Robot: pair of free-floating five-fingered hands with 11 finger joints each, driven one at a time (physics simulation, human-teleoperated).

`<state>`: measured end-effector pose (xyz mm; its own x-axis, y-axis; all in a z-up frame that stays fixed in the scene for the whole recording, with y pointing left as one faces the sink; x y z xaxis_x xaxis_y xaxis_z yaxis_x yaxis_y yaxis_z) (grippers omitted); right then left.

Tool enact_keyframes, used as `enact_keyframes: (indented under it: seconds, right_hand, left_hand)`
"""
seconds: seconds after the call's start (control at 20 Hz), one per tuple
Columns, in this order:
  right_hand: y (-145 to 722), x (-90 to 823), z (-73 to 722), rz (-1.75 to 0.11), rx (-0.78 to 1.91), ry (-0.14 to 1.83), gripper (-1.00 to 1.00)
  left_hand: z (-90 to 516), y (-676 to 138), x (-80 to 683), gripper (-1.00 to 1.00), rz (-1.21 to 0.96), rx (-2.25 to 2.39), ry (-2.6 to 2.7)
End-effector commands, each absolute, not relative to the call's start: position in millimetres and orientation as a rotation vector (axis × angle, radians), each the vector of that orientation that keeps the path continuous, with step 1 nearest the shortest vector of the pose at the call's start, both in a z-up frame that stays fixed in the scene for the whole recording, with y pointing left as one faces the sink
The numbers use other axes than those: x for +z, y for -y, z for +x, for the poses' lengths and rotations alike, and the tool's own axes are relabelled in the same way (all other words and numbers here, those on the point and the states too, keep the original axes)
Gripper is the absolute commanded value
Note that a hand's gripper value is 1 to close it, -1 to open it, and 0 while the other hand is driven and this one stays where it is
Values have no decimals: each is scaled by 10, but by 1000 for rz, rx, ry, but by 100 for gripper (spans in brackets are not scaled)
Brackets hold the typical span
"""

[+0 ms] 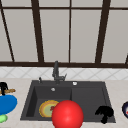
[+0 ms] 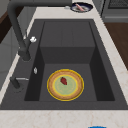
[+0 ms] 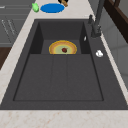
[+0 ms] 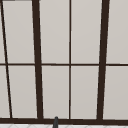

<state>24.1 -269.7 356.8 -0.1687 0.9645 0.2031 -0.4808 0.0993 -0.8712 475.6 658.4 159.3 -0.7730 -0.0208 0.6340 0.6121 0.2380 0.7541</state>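
Dark sink (image 1: 30, 100), window behind: your right hand (image 1: 105, 113) hovers at its front right rim, fingers curled, gripping nothing. Your left hand (image 1: 3, 87) sits over the left worktop (image 1: 15, 83) beside a blue plate (image 1: 7, 103); its grip you cannot tell.

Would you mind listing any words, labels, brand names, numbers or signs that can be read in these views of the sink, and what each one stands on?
There is no readable text.
The plate in the sink bears coloured rings and a red bit, no lettering.
The red ball, blue plate, faucet and window are unmarked.
The left hand and right hand are plain black.
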Motion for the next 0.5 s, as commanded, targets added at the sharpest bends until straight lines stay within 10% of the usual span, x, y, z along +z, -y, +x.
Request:
enact_keyframes:
  seconds: [0.0, 0.45]
  right_hand:
    - [2697, 3568, 241, -622, 1435, 1056, 0]
    - [2697, 3568, 241, -622, 1435, 1056, 0]
  left_hand:
    - [4756, -6474, 1726, 100, -556, -1579, 1992]
    - [4754, -6137, 1823, 100, -564, -1630, 2024]
